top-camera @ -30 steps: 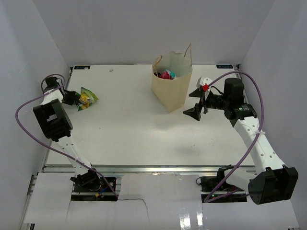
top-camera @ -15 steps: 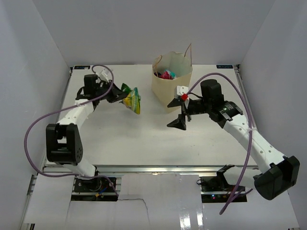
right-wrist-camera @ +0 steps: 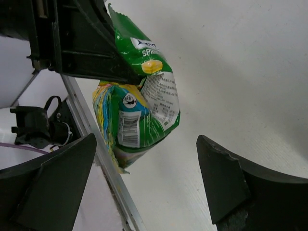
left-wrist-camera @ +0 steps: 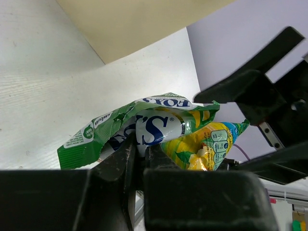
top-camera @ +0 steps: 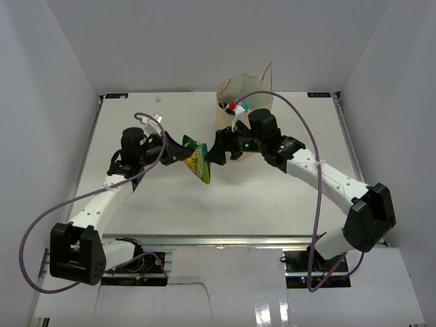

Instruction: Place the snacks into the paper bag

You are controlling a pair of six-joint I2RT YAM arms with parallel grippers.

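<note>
Robot lab cell, plain white walls point(top-camera: 204, 41), white table point(top-camera: 170, 197)

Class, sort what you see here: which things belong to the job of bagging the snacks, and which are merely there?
Belong to the job: green-yellow packet, pinched in the left gripper; right gripper, open beside it; paper bag.
Merely there: purple cables; table.

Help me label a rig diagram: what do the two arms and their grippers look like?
The left arm and right arm have white links, black joint housings and a looping purple cable each. The left gripper and right gripper are black, with broad wedge-shaped fingers.
</note>
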